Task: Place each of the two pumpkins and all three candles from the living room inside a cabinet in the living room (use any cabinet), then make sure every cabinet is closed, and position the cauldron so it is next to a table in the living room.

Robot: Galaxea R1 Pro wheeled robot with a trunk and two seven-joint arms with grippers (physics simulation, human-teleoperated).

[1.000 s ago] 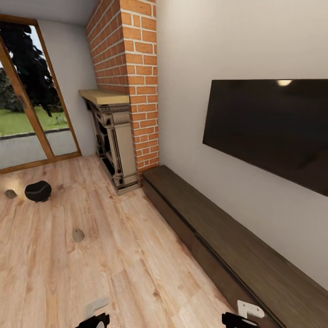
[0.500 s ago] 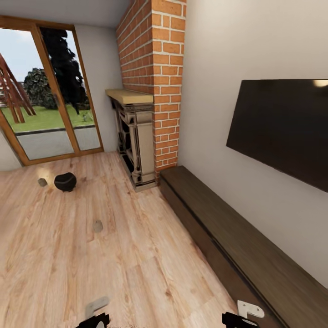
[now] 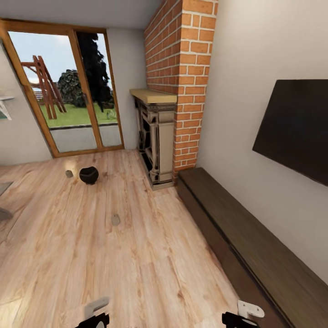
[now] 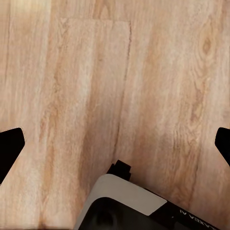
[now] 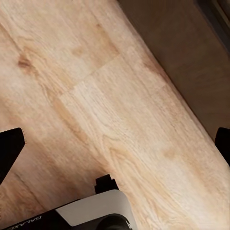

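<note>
The black cauldron (image 3: pixel 89 175) stands on the plank floor in front of the glass doors. One beige candle (image 3: pixel 69 173) sits just left of it, and another candle (image 3: pixel 115 219) lies nearer to me on open floor. The long dark-brown cabinet (image 3: pixel 246 241) runs along the right wall from the fireplace, its fronts shut; its dark side also shows in the right wrist view (image 5: pixel 191 43). My left gripper (image 4: pixel 115 148) hangs open over bare floor. My right gripper (image 5: pixel 115 148) is open too, over the floor beside the cabinet. No pumpkin is in view, and the table cannot be made out.
A red-brick fireplace (image 3: pixel 157 136) juts from the wall between the doors and the cabinet. A black TV (image 3: pixel 296 127) hangs above the cabinet. Wood-framed glass doors (image 3: pixel 68 105) close the far end. Something grey (image 3: pixel 3 214) pokes in at the left edge.
The head view has swung left, so more of the glass doors shows and the fireplace, cauldron and candles sit further right in the picture. Both arms keep their place in the frame.
</note>
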